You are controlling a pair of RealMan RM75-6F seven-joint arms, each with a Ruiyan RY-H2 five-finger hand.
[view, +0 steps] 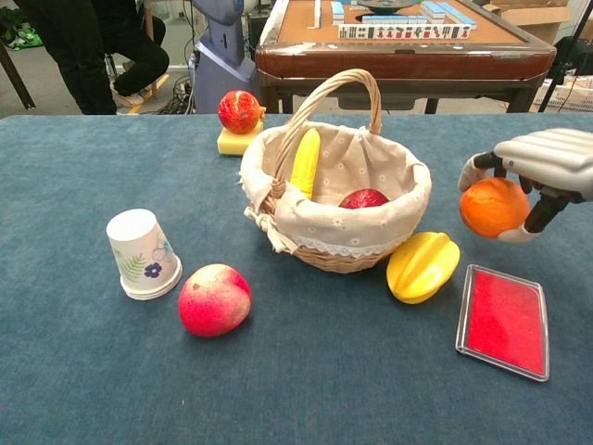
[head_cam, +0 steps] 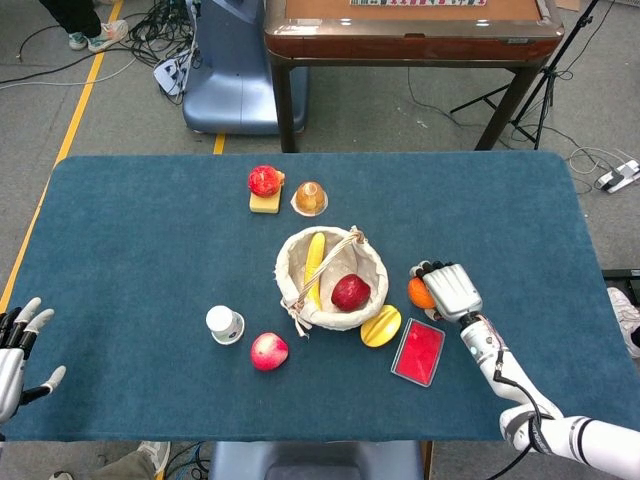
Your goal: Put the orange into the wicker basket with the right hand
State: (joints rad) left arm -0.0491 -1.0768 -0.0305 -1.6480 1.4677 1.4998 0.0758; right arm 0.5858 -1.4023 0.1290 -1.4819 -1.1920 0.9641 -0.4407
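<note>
Right hand (view: 542,171) half hides orange (view: 493,207)

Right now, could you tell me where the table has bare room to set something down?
The table is bare left of the cup, and along the far right beyond the right hand holding the orange. It is crowded around the basket, with the starfruit, red tray and apple close by.
</note>
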